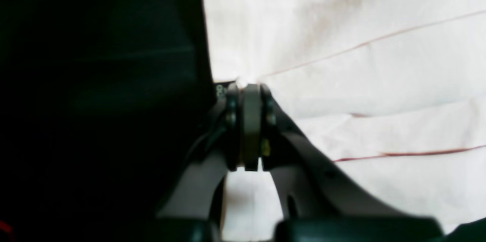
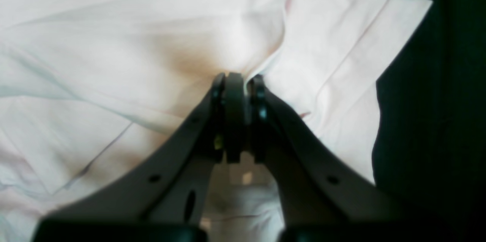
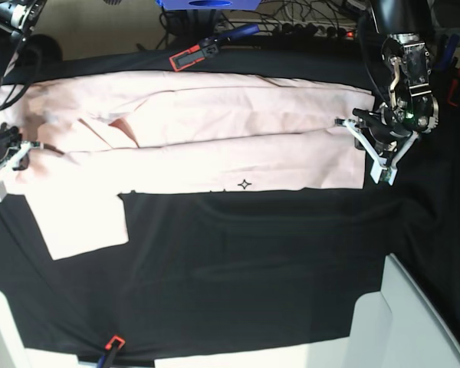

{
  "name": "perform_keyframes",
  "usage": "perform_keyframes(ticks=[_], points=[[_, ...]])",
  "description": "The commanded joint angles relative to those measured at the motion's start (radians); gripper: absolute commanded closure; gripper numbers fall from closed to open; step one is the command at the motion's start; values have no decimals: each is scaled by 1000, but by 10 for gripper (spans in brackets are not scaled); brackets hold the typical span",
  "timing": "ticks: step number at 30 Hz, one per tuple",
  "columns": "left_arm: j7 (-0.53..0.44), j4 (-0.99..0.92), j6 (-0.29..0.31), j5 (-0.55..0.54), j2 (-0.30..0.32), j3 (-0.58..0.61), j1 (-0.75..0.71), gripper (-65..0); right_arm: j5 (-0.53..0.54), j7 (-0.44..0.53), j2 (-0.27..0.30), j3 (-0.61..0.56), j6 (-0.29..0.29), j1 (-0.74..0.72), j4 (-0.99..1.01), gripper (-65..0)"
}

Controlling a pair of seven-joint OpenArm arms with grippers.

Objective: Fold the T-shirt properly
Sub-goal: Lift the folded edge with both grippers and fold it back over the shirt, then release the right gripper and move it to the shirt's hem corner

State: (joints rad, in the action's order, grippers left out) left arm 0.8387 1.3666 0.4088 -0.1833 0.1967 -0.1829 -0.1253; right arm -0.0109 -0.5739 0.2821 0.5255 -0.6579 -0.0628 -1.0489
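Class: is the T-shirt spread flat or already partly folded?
Partly folded: the T-shirt lies as a long layered band, overlapping edges showing, one sleeve sticking out below.

- You are looking down past the right gripper (image 2: 238,82), which is near the middle of the picture.
- Its two dark jaws are pressed together, and a bunched bit of the T-shirt (image 2: 125,56) is pinched at their tips.
- The pink cloth is puckered and shadowed right where the tips bite it.
- Long soft wrinkles run away to the left.
- To the right of the tips you can see a sleeve (image 2: 357,44) with a stitched hem, lying flat.
- Past the sleeve, on the far right, is the black table cloth (image 2: 436,120).
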Motion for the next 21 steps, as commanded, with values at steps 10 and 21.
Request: perform_keyframes(ticks=[10,21], points=[[-45,-20,-3,1,8,-4,5,0,4,10,22,5,31,-15,-11,-38],[-45,-19,-3,1,8,-4,5,0,7,-41,21,109,201,31,-120,-390]])
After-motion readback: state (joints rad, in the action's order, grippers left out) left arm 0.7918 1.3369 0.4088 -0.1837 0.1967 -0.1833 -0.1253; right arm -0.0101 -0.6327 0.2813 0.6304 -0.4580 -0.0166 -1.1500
